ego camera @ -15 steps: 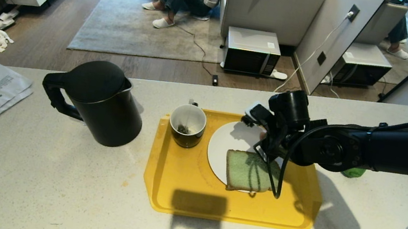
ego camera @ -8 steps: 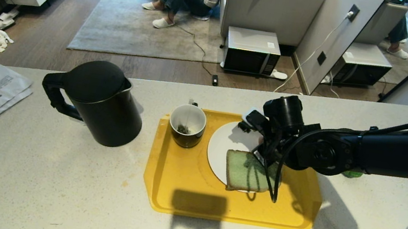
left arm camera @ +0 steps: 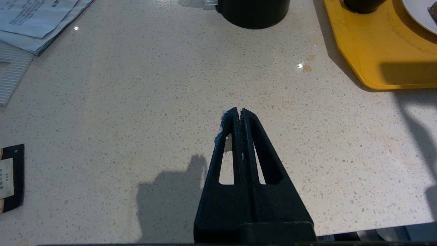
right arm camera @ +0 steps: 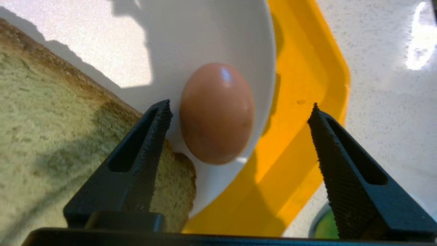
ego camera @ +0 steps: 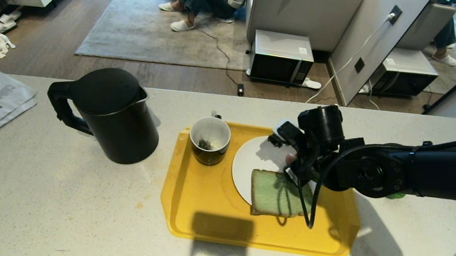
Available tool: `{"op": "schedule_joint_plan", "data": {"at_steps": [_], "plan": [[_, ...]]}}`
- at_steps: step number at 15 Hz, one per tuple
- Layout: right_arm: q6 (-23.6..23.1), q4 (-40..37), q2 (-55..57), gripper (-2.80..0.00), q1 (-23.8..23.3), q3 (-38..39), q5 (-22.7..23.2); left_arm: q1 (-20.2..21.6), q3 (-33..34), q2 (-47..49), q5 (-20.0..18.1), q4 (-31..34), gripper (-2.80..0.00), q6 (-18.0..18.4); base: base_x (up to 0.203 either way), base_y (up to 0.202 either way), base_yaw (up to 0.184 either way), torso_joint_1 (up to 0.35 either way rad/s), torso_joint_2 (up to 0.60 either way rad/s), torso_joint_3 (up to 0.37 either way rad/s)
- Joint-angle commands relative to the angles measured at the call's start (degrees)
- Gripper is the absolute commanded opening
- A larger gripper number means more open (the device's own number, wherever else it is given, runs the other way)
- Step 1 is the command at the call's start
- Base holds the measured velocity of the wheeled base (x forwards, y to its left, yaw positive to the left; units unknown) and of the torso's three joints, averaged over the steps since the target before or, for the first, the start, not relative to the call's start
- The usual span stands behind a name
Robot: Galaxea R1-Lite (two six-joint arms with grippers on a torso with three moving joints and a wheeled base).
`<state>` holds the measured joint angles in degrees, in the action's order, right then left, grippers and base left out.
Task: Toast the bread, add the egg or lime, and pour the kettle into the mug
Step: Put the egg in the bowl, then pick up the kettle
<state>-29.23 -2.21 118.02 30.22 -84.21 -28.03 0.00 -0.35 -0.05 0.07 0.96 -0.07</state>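
While the kettle (ego camera: 112, 113) and mug (ego camera: 209, 139) sit untouched, the right gripper (right arm camera: 239, 112) has just spread wide, leaving the egg (right arm camera: 216, 112) resting on the plate (ego camera: 252, 160) beside the bread (ego camera: 277, 194), so pouring's probably next

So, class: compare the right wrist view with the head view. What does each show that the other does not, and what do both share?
Only the right wrist view shows the egg clearly, lying whole on the white plate beside the bread, with the right gripper open, jaws wide to either side of the egg.

Only the head view shows the kettle on the counter, the mug with its teabag on the tray, and a person seated on the floor beyond.

Both show the bread, the plate, the yellow tray and a bit of green at the tray's far side.
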Motion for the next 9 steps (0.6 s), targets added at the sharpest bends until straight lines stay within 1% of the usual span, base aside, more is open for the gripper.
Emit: {"op": "schedule_joint_plan", "data": {"at_steps": [1,4,7,8,9], "plan": [[-0.03,0.05,-5.05,0.0,0.74,1.71,0.06,0.0,0.0,-0.04,0.01,0.0,-2.8,-0.01,0.0,0.0,0.0,0.0,0.0,0.0],[1.56,0.09,-12.17,0.0,1.58,3.19,0.14,0.0,0.0,-0.04,0.01,0.0,-2.8,-0.01,0.0,0.0,0.0,0.0,0.0,0.0],[2.8,0.1,-21.06,0.0,0.83,4.96,0.1,0.0,0.0,-0.04,0.01,0.0,-2.8,-0.01,0.0,0.0,0.0,0.0,0.0,0.0],[3.54,0.05,-24.77,-2.8,0.29,6.33,0.12,0.0,0.0,-0.04,0.01,0.0,-2.8,-0.01,0.0,0.0,0.0,0.0,0.0,0.0],[4.27,0.0,-28.5,-2.8,-0.5,8.01,0.14,0.0,0.0,-0.04,0.01,0.0,-2.8,-0.01,0.0,0.0,0.0,0.0,0.0,0.0]]}}
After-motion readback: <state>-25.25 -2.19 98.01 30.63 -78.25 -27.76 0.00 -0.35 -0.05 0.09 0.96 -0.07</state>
